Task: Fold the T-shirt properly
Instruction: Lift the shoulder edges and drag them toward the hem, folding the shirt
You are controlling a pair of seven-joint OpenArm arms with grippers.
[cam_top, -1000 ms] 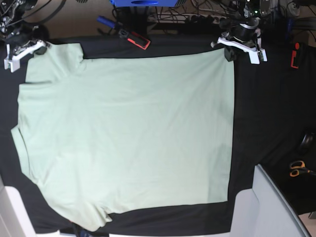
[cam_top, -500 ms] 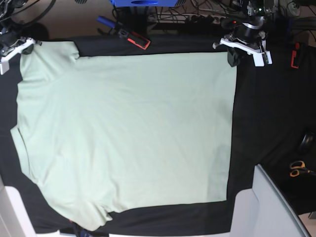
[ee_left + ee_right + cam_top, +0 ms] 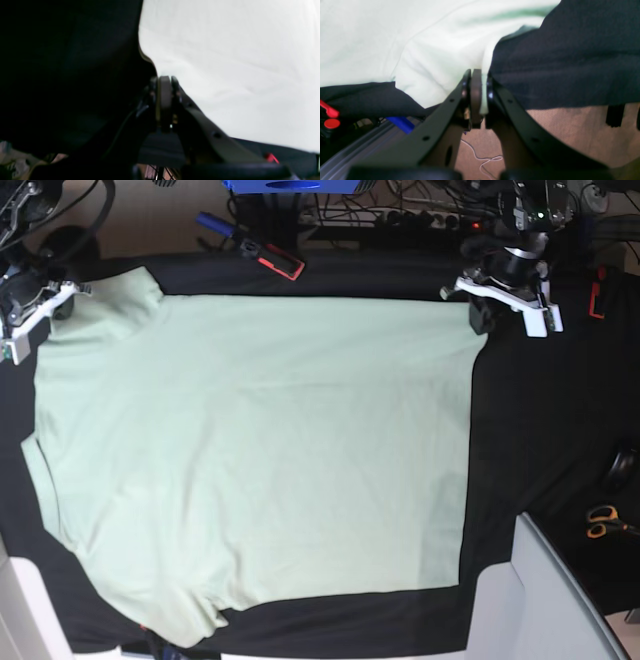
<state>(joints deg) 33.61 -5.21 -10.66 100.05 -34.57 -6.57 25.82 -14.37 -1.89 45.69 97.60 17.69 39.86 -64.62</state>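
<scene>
Both the left gripper [image 3: 483,312] and right gripper [image 3: 42,312] clamp corners of the mint-green T-shirt [image 3: 260,450] spread flat on the black table cloth [image 3: 540,420].

T-shirt [image 3: 260,450]: was pale mint green, plain, without pattern.
Table cloth [image 3: 540,420]: was black, plain.
Scissors [image 3: 603,520]: had orange handles.
Small tool [image 3: 272,257] at the top edge: was red and black.
Floor [image 3: 570,130] under the right wrist: looked brownish, perhaps carpet; the picture was blurred.
</scene>
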